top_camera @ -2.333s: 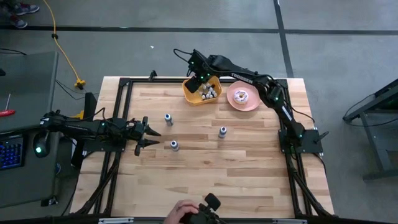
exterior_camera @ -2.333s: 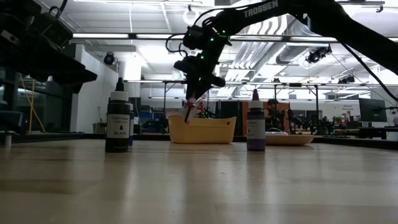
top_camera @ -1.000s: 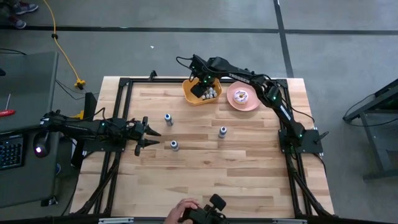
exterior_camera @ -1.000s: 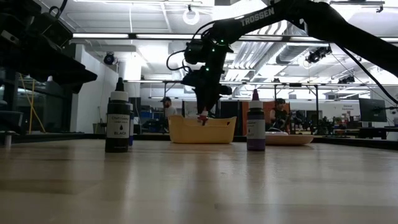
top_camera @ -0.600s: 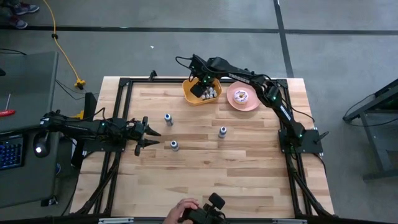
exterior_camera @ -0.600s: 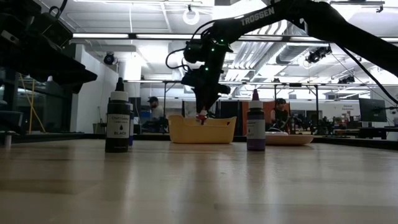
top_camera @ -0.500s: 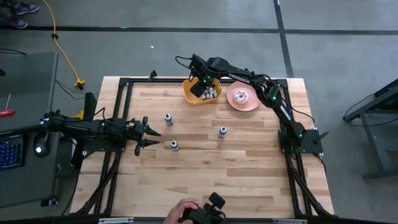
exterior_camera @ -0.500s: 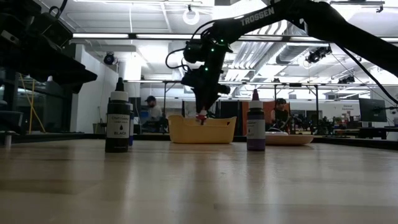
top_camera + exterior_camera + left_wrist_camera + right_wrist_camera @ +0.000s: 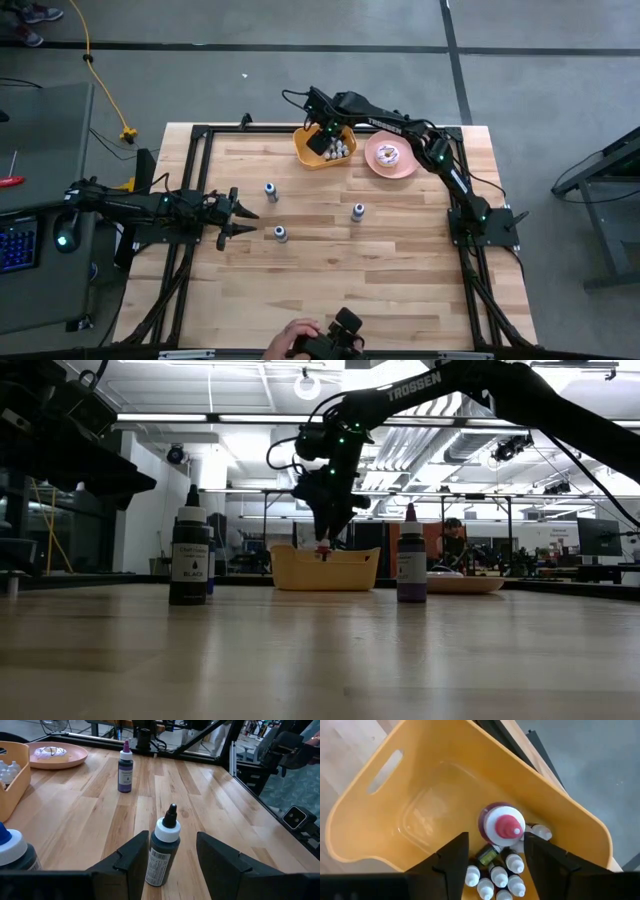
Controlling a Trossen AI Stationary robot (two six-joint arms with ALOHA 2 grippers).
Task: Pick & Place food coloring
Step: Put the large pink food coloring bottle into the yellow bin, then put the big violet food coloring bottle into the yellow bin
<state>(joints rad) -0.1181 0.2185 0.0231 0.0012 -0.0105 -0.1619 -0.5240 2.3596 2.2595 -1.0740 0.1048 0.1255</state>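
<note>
My right gripper point(image 9: 497, 840) hangs open over the yellow bin point(image 9: 312, 155) at the table's far edge, fingers pointing steeply down. A red-capped food coloring bottle point(image 9: 502, 825) stands in the bin between and below the fingers, beside several small white-capped bottles point(image 9: 495, 875). Three more bottles stand on the table: blue-capped point(image 9: 270, 190), black-capped point(image 9: 280, 233) and purple point(image 9: 358, 211). My left gripper point(image 9: 240, 217) waits open at the table's left side, with the black-capped bottle point(image 9: 162, 852) just ahead of its fingers.
A pink plate with a doughnut point(image 9: 390, 155) sits right of the bin. A black frame rims the table point(image 9: 200, 135). A person's hand with a dark device point(image 9: 320, 342) shows at the near edge. Bare wood lies across the near half of the table point(image 9: 350, 290).
The red-capped bottle under my right gripper has sunk a little lower into the yellow bin, so that only its tip shows above the rim in the low view. The gripper has stayed over the bin.
</note>
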